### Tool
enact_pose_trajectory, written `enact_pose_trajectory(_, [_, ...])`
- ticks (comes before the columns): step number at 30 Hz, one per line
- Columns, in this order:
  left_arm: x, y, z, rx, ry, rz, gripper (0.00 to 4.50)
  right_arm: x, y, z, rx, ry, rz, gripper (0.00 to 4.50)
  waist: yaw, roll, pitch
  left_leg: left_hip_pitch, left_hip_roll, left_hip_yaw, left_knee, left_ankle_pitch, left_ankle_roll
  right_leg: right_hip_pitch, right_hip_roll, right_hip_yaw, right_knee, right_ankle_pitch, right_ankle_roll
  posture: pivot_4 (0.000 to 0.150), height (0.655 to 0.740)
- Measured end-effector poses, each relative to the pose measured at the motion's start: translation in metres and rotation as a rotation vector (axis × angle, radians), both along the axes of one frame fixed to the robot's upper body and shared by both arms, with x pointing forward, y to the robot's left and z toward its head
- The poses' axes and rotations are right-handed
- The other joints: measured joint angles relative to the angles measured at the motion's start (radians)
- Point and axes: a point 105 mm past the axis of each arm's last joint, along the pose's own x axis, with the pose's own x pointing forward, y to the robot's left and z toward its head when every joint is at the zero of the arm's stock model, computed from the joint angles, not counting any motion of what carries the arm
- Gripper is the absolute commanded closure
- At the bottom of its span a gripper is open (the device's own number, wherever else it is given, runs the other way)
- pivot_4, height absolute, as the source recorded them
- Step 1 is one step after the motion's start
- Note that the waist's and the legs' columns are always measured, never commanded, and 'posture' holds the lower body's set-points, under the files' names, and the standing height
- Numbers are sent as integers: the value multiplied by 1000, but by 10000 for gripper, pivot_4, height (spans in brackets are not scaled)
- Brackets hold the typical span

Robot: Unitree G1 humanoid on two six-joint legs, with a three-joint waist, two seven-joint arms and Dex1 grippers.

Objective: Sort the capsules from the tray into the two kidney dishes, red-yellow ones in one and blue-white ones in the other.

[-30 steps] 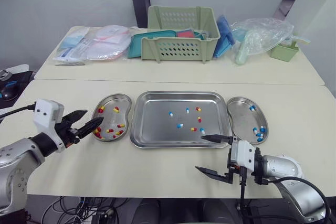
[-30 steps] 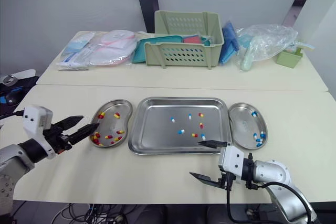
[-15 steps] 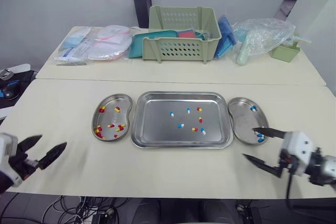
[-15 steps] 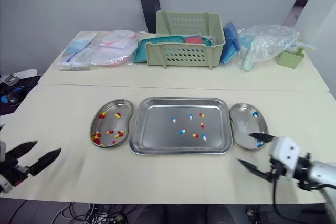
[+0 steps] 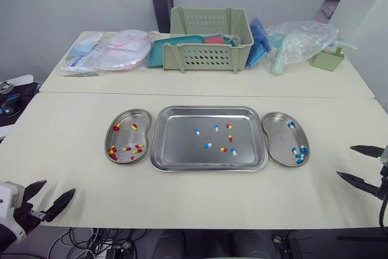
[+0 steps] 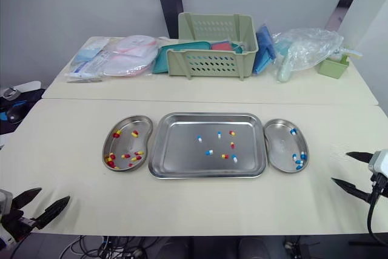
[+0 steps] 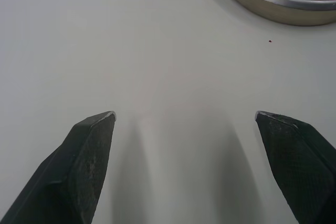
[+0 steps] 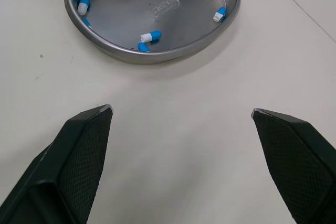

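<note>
On the front table, centre, the tray lies w/ its long side parallel to the front edge, a kidney dish just beside each short end, rims near but can't tell if touching. The left dish holds red-yellow capsules; the right dish holds blue-white capsules. A few loose capsules of both colours sit in the tray's right-centre; its left half is bare metal. The left gripper hovers low by the front-left corner, well apart from the left dish, jaws spread wide w/ nothing between, bare tabletop under them. The right gripper is at the table's right edge, near the right dish, jaws also wide apart & empty, pointing toward that dish. Wide bare strip of tabletop along the front edge betw. the grippers. A basket & packs sit at the back, well apart from the tray.
</note>
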Motion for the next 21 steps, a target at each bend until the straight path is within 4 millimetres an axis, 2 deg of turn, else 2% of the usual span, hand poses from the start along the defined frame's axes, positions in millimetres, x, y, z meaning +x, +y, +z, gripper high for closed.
enact_pose_trajectory(2, [1,-10,1,7,4,-52,776,0,1,-2,1,11,8,0,0,0,0,0,0,0,0,0,0,0,0,0,0,0,0,1500,7400])
enact_pose_trajectory(5, [4,-37,0,-1,20,-180,776,-1,1,-6,-7,31,18,0,0,1,0,0,0,0,0,0,0,0,0,0,0,0,0,1500,7400])
enact_pose_trajectory(10, [15,-86,12,-29,-45,-396,776,-2,-1,-5,-30,49,31,0,0,2,0,0,0,0,0,0,0,0,0,0,0,0,0,1500,7400])
enact_pose_trajectory(14, [10,-131,12,-86,-101,-601,776,-6,-2,-7,-31,67,28,0,1,2,0,0,0,1,0,0,0,0,0,1,0,0,0,1500,7400])
enact_pose_trajectory(21, [19,-155,16,-126,-188,-712,776,-14,-9,-6,-42,73,1,0,1,3,0,0,0,1,0,0,0,1,0,1,0,0,0,1500,7400])
